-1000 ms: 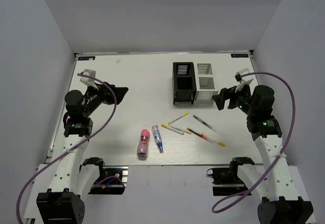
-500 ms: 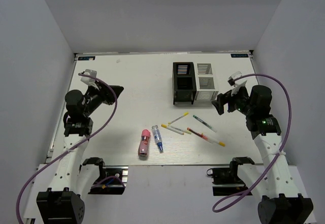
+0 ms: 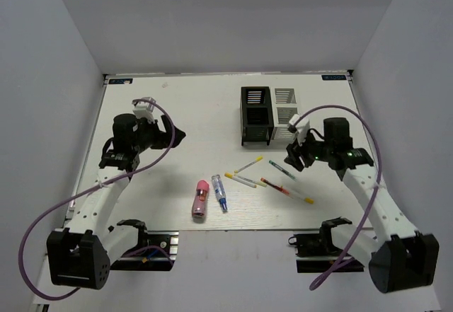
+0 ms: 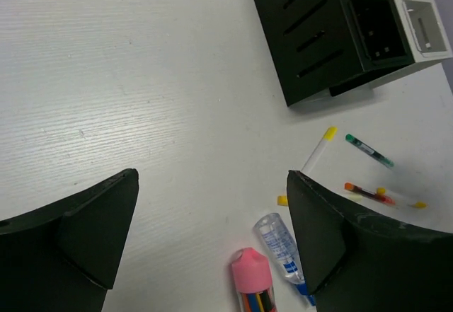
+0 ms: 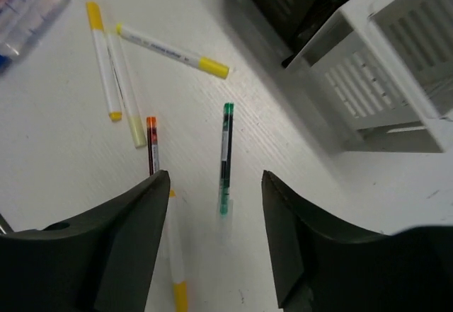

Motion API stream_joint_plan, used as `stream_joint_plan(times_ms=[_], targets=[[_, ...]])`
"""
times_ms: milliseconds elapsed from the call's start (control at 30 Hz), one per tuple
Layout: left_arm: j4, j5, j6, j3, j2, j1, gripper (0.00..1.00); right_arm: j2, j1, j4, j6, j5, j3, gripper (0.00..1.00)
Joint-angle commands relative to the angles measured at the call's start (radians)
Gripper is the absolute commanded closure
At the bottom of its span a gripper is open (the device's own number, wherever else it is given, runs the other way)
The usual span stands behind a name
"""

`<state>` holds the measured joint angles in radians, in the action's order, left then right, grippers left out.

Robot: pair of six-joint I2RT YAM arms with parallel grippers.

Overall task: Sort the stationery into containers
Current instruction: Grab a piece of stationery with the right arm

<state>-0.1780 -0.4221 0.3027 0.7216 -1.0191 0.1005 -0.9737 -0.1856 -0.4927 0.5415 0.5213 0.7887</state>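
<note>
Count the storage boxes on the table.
2. The black box stands right of centre toward the far edge; the white box sits directly beside it, on its right. No third seems hidden.

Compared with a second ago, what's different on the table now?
The right pincer swung inward and toward the near edge, and hangs open by the green pen; the left pincer edged toward the table's middle, open and empty. Nothing was gripped or released. Pens, pink tube, blue-tipped tube, black box and white box stayed put.
</note>
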Motion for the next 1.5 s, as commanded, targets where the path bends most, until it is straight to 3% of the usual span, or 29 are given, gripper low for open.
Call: stream_joint_plan(times_ms=[0,33,167,300,500,667,867,1467], targets=[[-0.021,0.072,-0.033,0.053,-0.035,0.036,0.05,-0.084,-0.07,-0.003,0.048,-0.122,-0.006,0.37],[-0.021,0.072,-0.059,0.053,-0.045,0.036,0.03,-0.1,-0.087,0.009,0.051,-0.191,-0.019,0.32],[-0.064,0.072,-0.112,0.091,-0.133,0.097,0.0,-0.172,-0.123,0.131,0.063,-0.322,-0.074,0.3],[-0.127,0.207,-0.168,0.137,-0.196,0.171,0.0,-0.29,-0.127,0.129,0.075,-0.354,-0.014,0.23],[-0.187,0.393,-0.191,0.208,-0.295,0.254,0.0,-0.427,-0.124,0.117,0.104,-0.327,0.046,0.23],[-0.187,0.323,-0.171,0.217,-0.314,0.254,0.0,-0.465,-0.123,0.098,0.118,-0.287,0.075,0.33],[-0.173,0.269,-0.149,0.167,-0.231,0.263,0.0,-0.494,-0.133,0.049,0.1,-0.227,0.096,0.44],[-0.196,0.229,-0.14,0.156,-0.159,0.281,0.0,-0.615,-0.221,0.112,0.035,-0.346,0.078,0.45]])
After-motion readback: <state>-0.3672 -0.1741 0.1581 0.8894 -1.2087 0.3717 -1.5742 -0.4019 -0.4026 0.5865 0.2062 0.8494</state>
